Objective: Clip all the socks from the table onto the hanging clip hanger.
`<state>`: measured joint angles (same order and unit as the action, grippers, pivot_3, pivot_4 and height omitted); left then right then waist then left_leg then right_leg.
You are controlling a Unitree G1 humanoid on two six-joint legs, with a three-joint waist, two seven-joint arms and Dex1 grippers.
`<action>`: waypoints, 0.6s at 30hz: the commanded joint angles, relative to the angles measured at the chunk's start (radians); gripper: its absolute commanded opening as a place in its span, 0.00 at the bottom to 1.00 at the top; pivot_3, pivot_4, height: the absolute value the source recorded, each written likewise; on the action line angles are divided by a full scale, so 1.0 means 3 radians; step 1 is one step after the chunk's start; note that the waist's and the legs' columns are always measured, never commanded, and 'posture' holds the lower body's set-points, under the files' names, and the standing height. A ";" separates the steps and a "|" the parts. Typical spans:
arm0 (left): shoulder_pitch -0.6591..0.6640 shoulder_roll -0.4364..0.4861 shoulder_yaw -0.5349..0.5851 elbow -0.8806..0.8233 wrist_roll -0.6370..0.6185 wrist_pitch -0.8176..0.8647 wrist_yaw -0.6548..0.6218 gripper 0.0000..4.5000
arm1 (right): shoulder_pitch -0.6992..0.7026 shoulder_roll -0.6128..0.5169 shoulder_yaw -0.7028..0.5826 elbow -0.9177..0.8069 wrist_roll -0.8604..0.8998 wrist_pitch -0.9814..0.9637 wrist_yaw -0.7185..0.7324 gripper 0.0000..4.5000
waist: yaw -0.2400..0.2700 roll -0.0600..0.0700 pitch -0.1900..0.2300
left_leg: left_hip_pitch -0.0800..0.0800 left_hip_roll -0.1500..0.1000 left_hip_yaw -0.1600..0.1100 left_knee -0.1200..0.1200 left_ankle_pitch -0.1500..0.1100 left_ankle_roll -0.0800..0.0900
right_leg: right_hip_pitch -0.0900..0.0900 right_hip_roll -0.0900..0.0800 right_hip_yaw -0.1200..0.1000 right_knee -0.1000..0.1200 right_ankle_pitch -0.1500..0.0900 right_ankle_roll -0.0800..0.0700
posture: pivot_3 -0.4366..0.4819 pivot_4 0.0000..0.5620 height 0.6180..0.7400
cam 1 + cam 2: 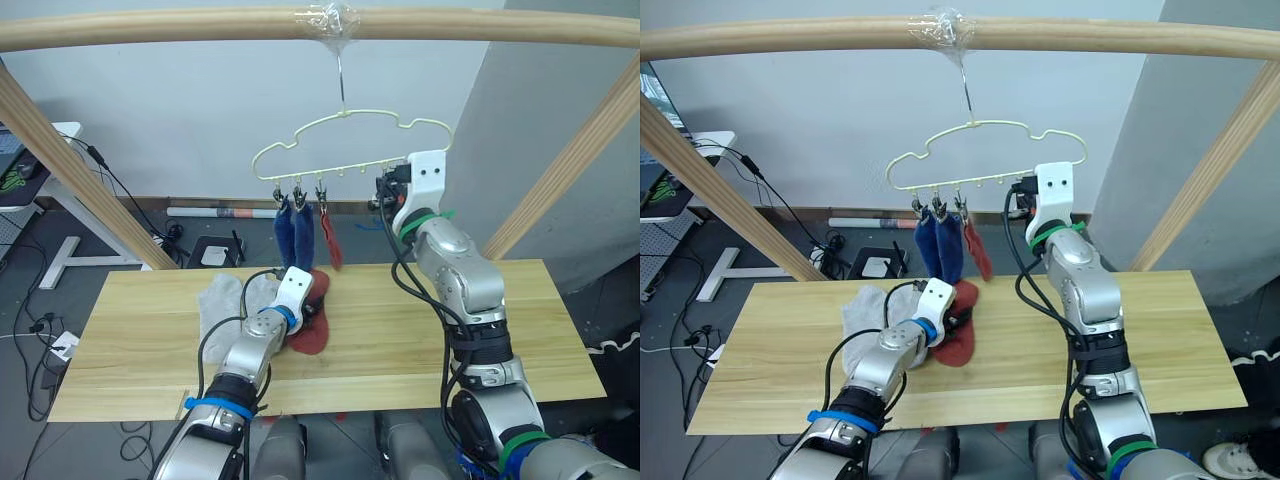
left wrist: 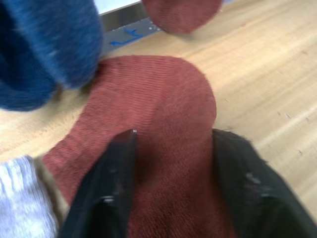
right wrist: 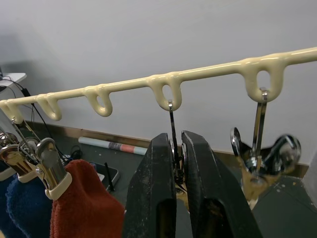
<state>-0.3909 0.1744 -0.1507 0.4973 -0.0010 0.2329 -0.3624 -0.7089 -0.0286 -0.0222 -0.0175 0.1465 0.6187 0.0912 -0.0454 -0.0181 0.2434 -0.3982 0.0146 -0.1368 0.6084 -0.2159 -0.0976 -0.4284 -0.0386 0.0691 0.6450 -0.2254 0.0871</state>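
The pale-yellow clip hanger (image 1: pixel 350 135) hangs by its hook from the wooden bar. Two blue socks (image 1: pixel 293 232) and one rust red sock (image 1: pixel 331 242) hang from its left clips. Another rust red sock (image 2: pixel 158 114) lies on the table (image 1: pixel 520 330), with light grey socks (image 1: pixel 225 300) just to its left. My left gripper (image 2: pixel 173 148) is open, low over the red sock, one finger at each side of it. My right gripper (image 3: pixel 179 148) is raised at the hanger's right part and shut on a bare metal clip (image 3: pixel 172 119).
Slanted wooden posts (image 1: pixel 70 170) carry the thick bar (image 1: pixel 180 28) on both sides of the table. Another bare clip (image 3: pixel 257 144) hangs just beside the right gripper. A white desk (image 1: pixel 55 190) and cables are on the floor at the back left.
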 commanded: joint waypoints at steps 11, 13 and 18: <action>0.0289 -0.0249 -0.0009 -0.0523 -0.0184 0.0056 -0.0202 0.00 | -0.0136 -0.0287 -0.0255 0.0044 0.0208 0.0174 0.0181 0.00 | 0.0007 -0.0001 0.0001 | -0.0002 0.0000 0.0000 0.0000 0.0000 0.0000 | 0.0001 0.0000 0.0000 -0.0002 0.0000 0.0000 | 0.49 0.44 1.00; 0.0296 -0.0342 0.0044 -0.0773 -0.0386 -0.0005 -0.0342 0.00 | -0.0188 -0.0325 -0.0400 0.0003 0.0365 0.0436 0.0179 0.00 | 0.0013 -0.0002 0.0002 | -0.0004 0.0000 -0.0001 0.0001 0.0000 0.0000 | 0.0000 0.0000 -0.0001 -0.0003 0.0000 0.0000 | 0.48 0.44 1.00; 0.0306 -0.0389 -0.0055 -0.1366 -0.0513 -0.0148 -0.0548 0.00 | -0.0368 -0.0343 -0.0813 -0.0026 0.0765 0.1140 0.0041 0.00 | 0.0027 -0.0001 0.0002 | -0.0005 0.0000 -0.0002 0.0001 0.0000 0.0000 | 0.0000 0.0000 -0.0001 -0.0003 -0.0001 -0.0001 | 0.48 0.44 1.00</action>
<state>-0.2950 0.0636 -0.1533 0.1629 -0.1363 0.2249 -0.5077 -0.8120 -0.1196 -0.1934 -0.0133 0.3425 0.8798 0.1437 -0.0372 -0.0185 0.2439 -0.3998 0.0145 -0.1375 0.6086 -0.2159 -0.0976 -0.4283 -0.0387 0.0687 0.6441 -0.2256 0.0866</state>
